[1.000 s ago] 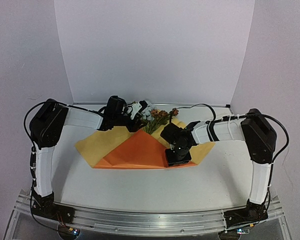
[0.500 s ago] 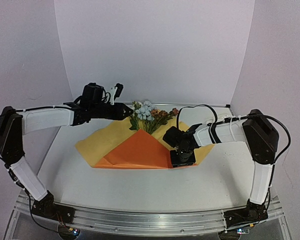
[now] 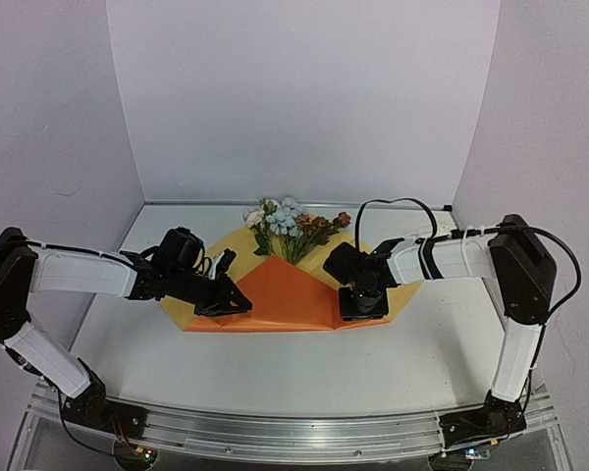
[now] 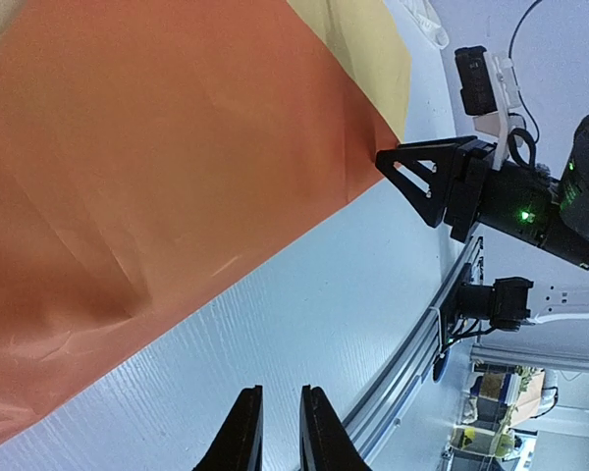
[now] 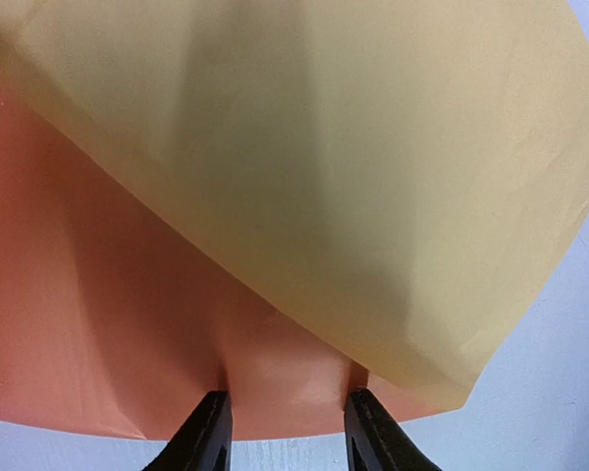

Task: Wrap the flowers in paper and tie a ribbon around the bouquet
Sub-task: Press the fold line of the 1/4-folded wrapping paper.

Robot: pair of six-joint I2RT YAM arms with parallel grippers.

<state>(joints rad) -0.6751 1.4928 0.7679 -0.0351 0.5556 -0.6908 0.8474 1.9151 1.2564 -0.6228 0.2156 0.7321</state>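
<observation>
Flowers [image 3: 290,221] are lying at the far edge of the paper [image 3: 285,285]. The blooms are pointing toward the table's [image 3: 294,383] far edge and the green stems are running back onto the sheet. The paper is sitting mid-table, yellow face up. An orange flap is folding over it into a broad triangle whose long side is running along the near edge.

Left gripper [image 3: 238,299] is hanging low at the near-left corner of the orange flap. In the left wrist view the gripper [image 4: 278,392] is standing over bare table [image 4: 304,304] just beside the flap's near edge [image 4: 128,177]. Its jaws are standing close together with a slim gap, grasping nothing.

Right gripper [image 3: 363,312] is pointing down onto the near-right part of the sheet. In the right wrist view the gripper [image 5: 287,397] is keeping its jaws spread apart. Both fingertips [image 5: 208,417] are meeting the orange face near its near edge, and the paper [image 5: 324,147] is puckering slightly between them. A yellow layer is arching over the orange just beyond. The jaws are not clenching on anything.
</observation>
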